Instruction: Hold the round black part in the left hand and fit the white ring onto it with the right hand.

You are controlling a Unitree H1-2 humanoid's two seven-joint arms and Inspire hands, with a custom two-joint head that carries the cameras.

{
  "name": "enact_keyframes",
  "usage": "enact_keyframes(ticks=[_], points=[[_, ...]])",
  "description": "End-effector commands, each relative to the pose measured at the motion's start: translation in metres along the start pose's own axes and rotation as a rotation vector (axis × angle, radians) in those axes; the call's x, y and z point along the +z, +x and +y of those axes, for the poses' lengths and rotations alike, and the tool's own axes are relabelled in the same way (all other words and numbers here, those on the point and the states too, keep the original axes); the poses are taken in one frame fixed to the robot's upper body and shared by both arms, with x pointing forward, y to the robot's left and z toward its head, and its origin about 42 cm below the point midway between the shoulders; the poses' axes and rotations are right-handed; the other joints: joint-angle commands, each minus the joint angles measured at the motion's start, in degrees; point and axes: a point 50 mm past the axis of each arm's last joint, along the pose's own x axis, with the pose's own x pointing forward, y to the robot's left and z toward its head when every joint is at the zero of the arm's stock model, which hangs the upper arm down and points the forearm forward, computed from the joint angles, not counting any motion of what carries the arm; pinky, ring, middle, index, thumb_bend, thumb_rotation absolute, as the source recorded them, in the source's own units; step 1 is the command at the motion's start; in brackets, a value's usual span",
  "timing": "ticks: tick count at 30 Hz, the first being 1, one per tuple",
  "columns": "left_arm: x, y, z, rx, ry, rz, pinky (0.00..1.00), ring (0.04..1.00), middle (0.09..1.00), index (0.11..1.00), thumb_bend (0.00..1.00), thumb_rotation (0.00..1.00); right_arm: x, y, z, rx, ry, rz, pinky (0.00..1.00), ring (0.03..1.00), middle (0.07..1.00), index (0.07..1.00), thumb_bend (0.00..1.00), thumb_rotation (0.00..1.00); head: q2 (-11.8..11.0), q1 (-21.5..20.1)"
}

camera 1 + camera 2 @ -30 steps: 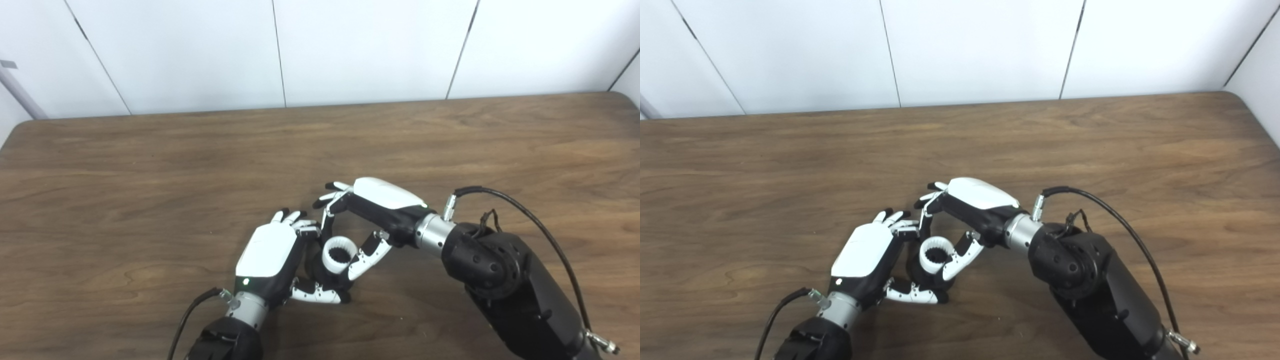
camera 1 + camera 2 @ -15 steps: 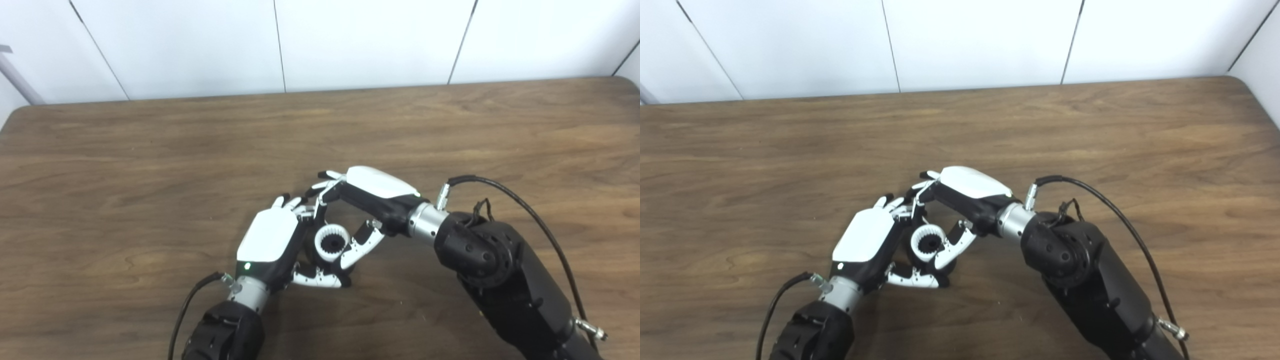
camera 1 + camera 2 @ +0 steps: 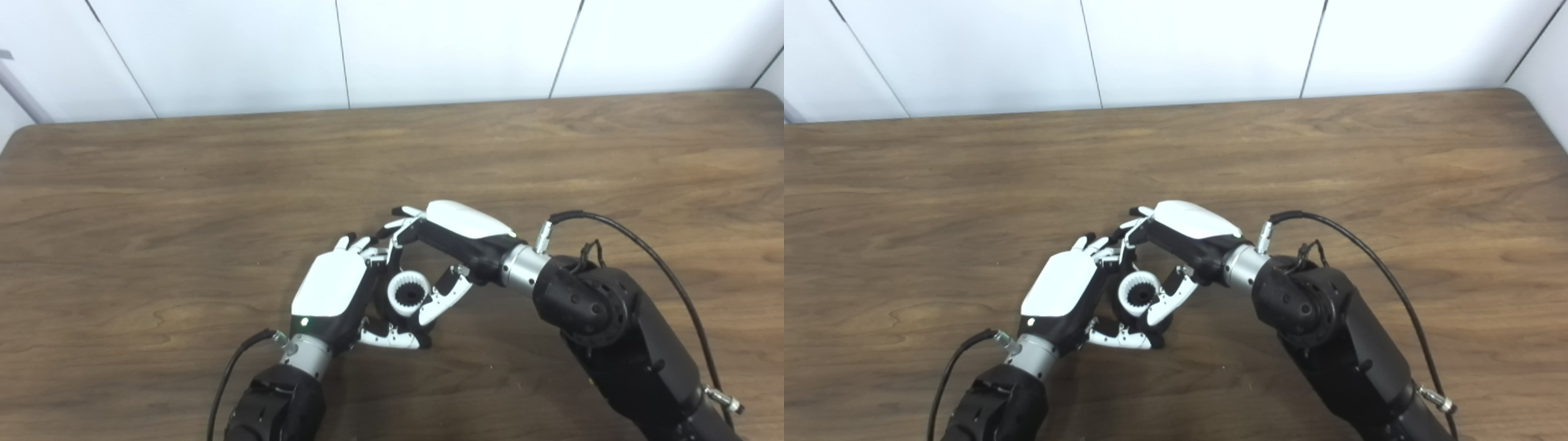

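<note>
The white ring (image 3: 409, 293), toothed on its inside, sits between my two hands just above the wooden table (image 3: 184, 184). My right hand (image 3: 456, 236) is shut on the white ring, thumb below and fingers curled over its far side. My left hand (image 3: 335, 293) wraps around the round black part (image 3: 1115, 311), which is mostly hidden behind the ring and the fingers. The ring lies against the top of the black part; how far it is seated cannot be seen.
A black cable (image 3: 637, 251) loops off the right forearm, and another cable (image 3: 229, 373) trails from the left wrist. A white panelled wall (image 3: 392, 49) rises behind the table's far edge.
The camera has tilted, shifting the whole scene up. The right hand has brought the ring closer to the left hand and lower onto the black part.
</note>
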Motion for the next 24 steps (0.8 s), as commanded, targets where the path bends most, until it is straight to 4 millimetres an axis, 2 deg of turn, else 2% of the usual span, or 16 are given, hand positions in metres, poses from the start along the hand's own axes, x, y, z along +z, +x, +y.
enact_keyframes(ticks=[1,9,24], points=[[0.0055,0.0024,0.0016,-0.008,-0.003,-0.018,1.00,0.930,0.795,0.485,0.52,0.05,0.0014,-0.0001,-0.0127,-0.051,-0.026,-0.018,0.93,0.983,0.864,0.485,0.52,0.14,0.08,0.06],[0.0054,0.0024,0.0016,-0.008,-0.006,-0.019,1.00,0.932,0.795,0.485,0.52,0.05,-0.0036,-0.0003,-0.0137,-0.054,-0.023,-0.008,0.90,0.975,0.861,0.484,0.52,0.14,0.08,0.06],[0.0065,0.0047,0.0029,-0.004,-0.005,-0.025,1.00,0.925,0.793,0.485,0.52,0.05,-0.0006,0.0003,-0.0115,-0.056,-0.024,-0.020,0.91,0.980,0.861,0.485,0.52,0.14,0.49,-0.06]])
